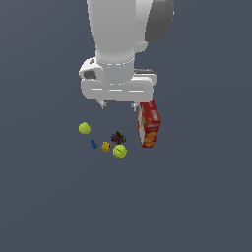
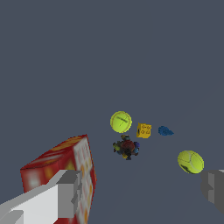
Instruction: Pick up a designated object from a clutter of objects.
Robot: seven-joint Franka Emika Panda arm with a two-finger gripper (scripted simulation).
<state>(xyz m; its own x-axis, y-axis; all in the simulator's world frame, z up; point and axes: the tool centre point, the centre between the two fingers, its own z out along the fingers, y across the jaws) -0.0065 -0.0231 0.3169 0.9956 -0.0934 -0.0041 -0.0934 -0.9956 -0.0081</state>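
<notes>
Reading across the exterior view from its left, the first thing on the flat dark grey-blue ground (image 1: 44,197) is a round yellow-green tennis ball (image 1: 84,128), lying apart from the rest. Next comes a tiny blue piece (image 1: 93,144), and just beside it, toward the exterior view's right, the tiny yellow-orange toy brick (image 1: 106,146) with studs on its upper face, resting on the ground and touched by nothing. Just past the brick sit a small dark multicoloured item (image 1: 118,137) and, nearer the camera, a second yellow-green tennis ball (image 1: 119,151); the brick lies between the blue piece and this ball. Farthest toward the exterior view's right stands a tall red cracker box (image 1: 149,125), upright and slightly apart from the small things.

Above the group hangs the white Panda arm (image 1: 118,34), its gripper (image 1: 118,105) well clear of the ground with the two short fingers spread wide and nothing between them. One finger is just above the top of the box.

In the wrist view the grey fingertips (image 2: 70,192) frame the scene at either side, and the brick (image 2: 144,130) shows between the second ball (image 2: 120,121) and the blue piece (image 2: 165,131), with the dark item (image 2: 126,147) close by.
</notes>
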